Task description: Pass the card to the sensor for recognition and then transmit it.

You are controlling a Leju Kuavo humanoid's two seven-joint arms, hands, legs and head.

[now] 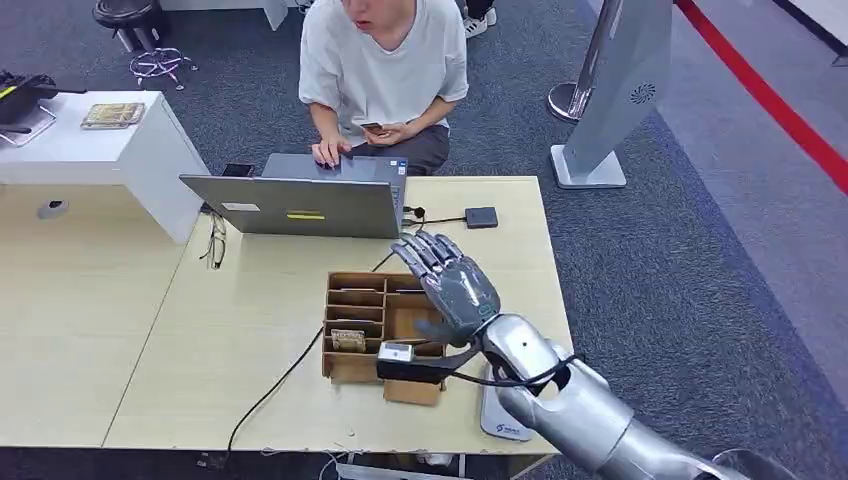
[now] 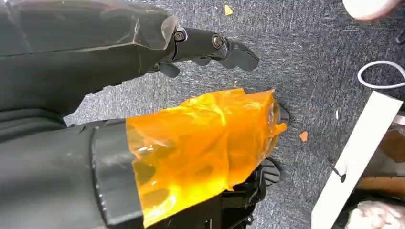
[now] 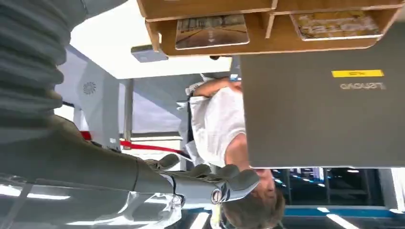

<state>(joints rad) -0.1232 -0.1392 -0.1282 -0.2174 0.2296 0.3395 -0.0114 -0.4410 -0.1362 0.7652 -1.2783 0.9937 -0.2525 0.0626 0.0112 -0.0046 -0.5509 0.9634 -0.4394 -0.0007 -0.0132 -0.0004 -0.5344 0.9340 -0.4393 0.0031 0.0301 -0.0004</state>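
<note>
A cardboard organizer [image 1: 362,298] with several slots stands on the table, right of middle. A patterned card [image 1: 348,340] lies in its front left slot. In the right wrist view two cards [image 3: 211,31] [image 3: 336,24] lie in slots of the organizer [image 3: 267,45]. A black camera with a white label sits on my right wrist, cabled. My right hand [image 1: 450,285] hovers over the organizer's right side, fingers spread, holding nothing; its fingers [image 3: 224,181] hold nothing. My left hand [image 2: 205,143], partly wrapped in orange film, hangs over the carpet with nothing in it.
An open laptop [image 1: 300,205] stands behind the organizer, and a person [image 1: 385,70] sits beyond it holding a card. A small black device [image 1: 481,217] lies right of the laptop. A grey pad [image 1: 497,415] lies under my right forearm. A white box [image 1: 110,150] stands at the left.
</note>
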